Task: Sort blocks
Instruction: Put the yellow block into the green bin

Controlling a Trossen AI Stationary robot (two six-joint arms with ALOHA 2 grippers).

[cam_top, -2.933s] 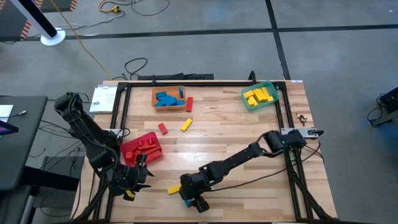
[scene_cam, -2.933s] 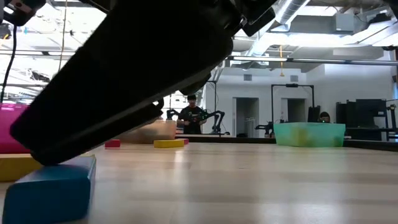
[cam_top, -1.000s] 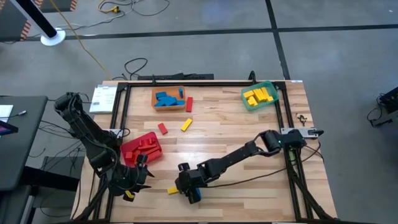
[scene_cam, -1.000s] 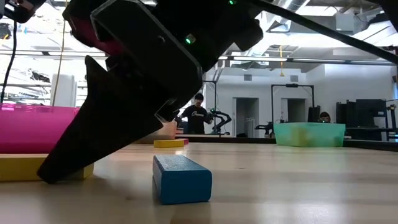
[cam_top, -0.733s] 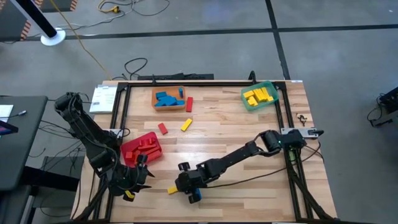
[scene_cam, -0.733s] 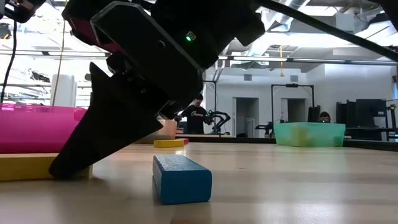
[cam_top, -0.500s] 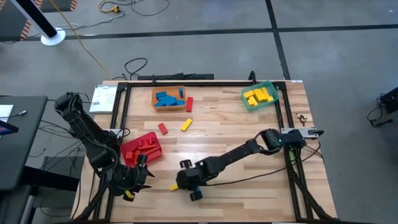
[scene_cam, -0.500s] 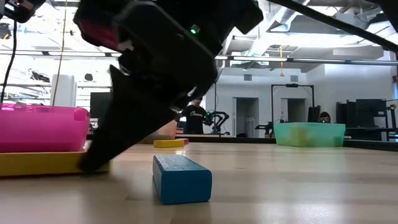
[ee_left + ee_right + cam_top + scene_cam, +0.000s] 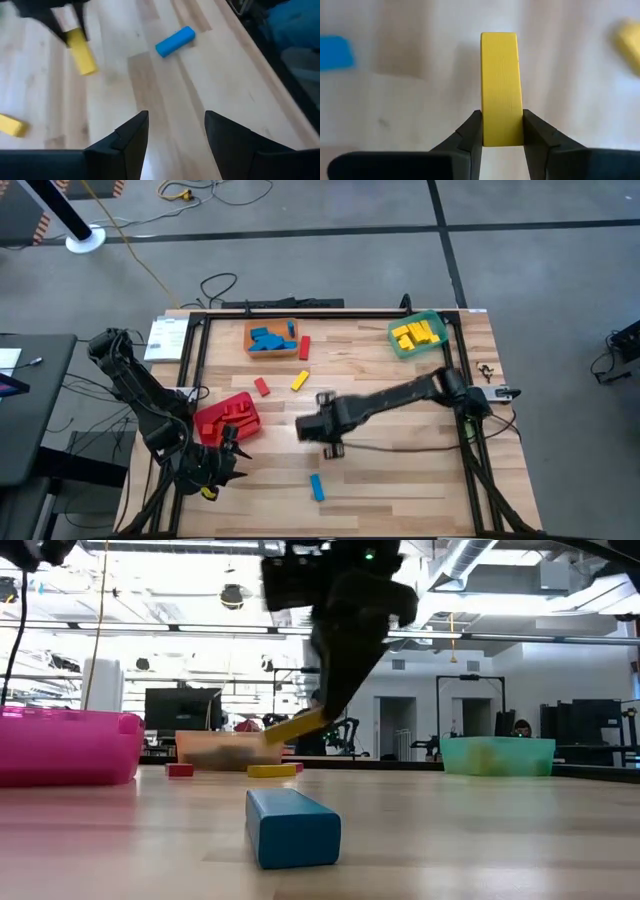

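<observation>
My right gripper (image 9: 502, 120) is shut on a yellow block (image 9: 501, 85) and hangs over the middle of the table (image 9: 322, 430). In the low view this block (image 9: 294, 726) shows well above the wood. A blue block (image 9: 316, 487) lies flat near the front edge. Another yellow block (image 9: 299, 380) and two red blocks (image 9: 262, 386) (image 9: 304, 347) lie farther back. My left gripper (image 9: 172, 120) stands open at the front left corner (image 9: 220, 467) with nothing between its fingers. My right gripper pinches the yellow block's two long sides near one end (image 9: 502, 134) between its two fingers. The fingers come steeply from above, and the block sticks out past the fingertips along their line. The block is lifted clear of the table and tilted (image 9: 294, 726).
An orange bin (image 9: 248, 330) with blue blocks stands at the far left, and a green bin (image 9: 398, 346) with yellow blocks at the far right. A red bin (image 9: 227, 418) sits next to my left arm. A black frame (image 9: 460, 370) edges the table.
My right gripper has shut on the yellow block that lay near the front edge beside the blue block. It has lifted the block clear, moving up and toward the table's far edge and tipping to point more steeply down. The blue block has moved a little to the right.
</observation>
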